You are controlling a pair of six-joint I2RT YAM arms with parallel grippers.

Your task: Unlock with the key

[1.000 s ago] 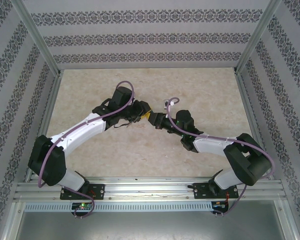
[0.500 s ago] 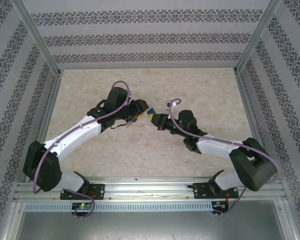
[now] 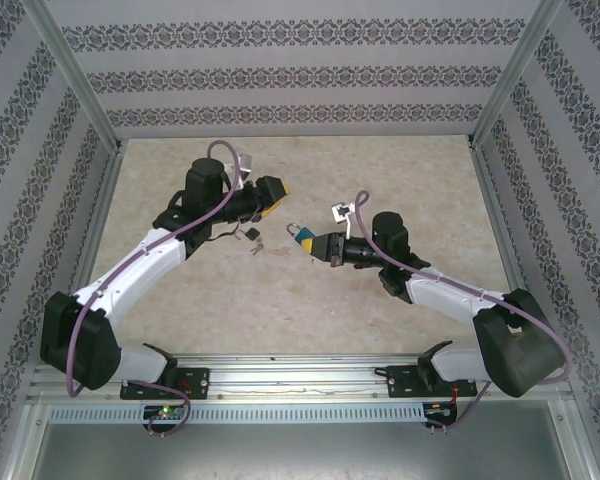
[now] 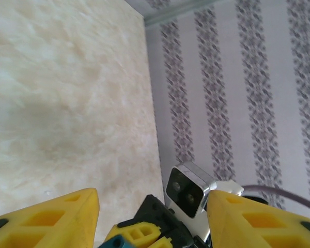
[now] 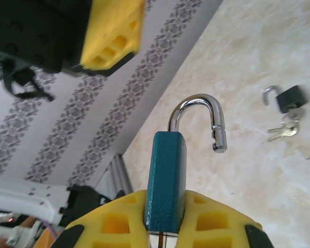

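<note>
A: Over the middle of the tabletop point(image 3: 380, 180), pinching a teal padlock point(image 5: 166, 175) in the right pincer point(image 5: 165, 200), clamping its body between the yellow fingers point(image 5: 217, 222), leaving the silver shackle point(image 5: 196, 106) sticking out, swung open.

B: Holding the left pincer point(image 3: 276, 196) spread wide up beside it, gripping nothing, hanging apart from the lock.

A: Spotting a small black padlock point(image 5: 289, 98) lying flat on the tabletop, with a bunch of keys point(image 5: 283, 130) right against it.

B: Sitting near the teal padlock, yes, touching neither pincer. Not managing to make out a key in the teal one.
</note>
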